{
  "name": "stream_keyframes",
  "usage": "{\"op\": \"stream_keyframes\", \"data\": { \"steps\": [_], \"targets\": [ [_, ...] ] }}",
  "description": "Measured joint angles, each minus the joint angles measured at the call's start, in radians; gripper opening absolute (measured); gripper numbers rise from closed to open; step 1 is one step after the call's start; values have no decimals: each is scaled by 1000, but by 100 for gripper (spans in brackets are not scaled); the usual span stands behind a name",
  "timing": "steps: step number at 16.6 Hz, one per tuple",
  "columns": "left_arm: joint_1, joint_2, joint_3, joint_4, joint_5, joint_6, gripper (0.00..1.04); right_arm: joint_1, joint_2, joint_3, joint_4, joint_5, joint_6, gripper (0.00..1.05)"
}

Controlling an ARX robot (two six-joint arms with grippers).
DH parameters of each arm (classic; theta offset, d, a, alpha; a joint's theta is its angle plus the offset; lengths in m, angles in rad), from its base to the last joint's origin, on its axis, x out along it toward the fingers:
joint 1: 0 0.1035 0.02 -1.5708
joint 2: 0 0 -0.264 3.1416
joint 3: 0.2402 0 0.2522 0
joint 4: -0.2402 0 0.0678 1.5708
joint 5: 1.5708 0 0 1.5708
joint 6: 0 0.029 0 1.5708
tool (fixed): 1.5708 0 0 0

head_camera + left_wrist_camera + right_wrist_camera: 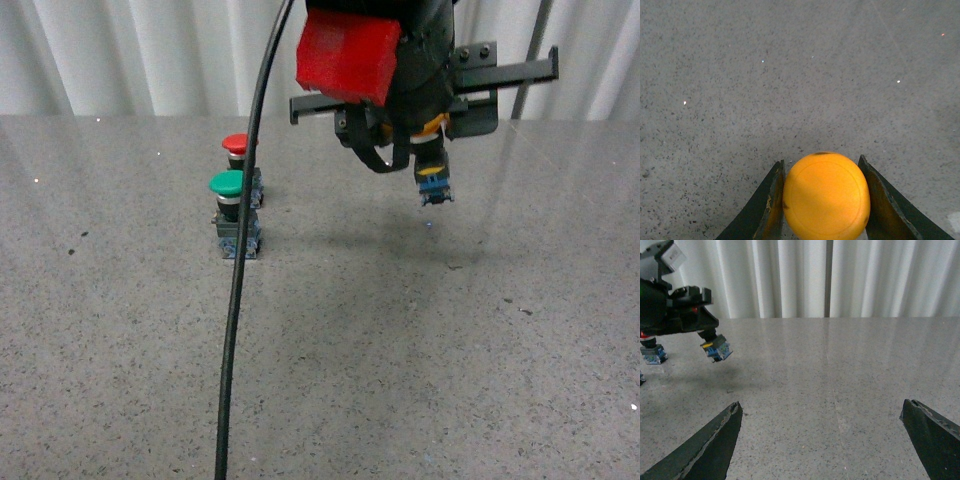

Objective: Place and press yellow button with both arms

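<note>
Yellow button [433,180] hangs base-down, slightly tilted, above the table [400,350], its cap clamped in the left gripper [820,161]; the right gripper [822,405], fingers spread wide, stands well apart.

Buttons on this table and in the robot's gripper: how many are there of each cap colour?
Red-capped button: 1
Green-capped button: 1
Yellow button: 1
Total: 3

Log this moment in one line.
left gripper: shut on yellow button, airborne | right gripper: open | green button, red button: on table
</note>
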Motion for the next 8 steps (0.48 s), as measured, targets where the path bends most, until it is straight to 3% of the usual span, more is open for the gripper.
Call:
{"op": "stream_keyframes", "data": {
  "steps": [8],
  "targets": [
    [-4, 94, 84, -58, -17, -48, 35, 0, 0, 0, 0, 0, 0, 98]
  ]
}}
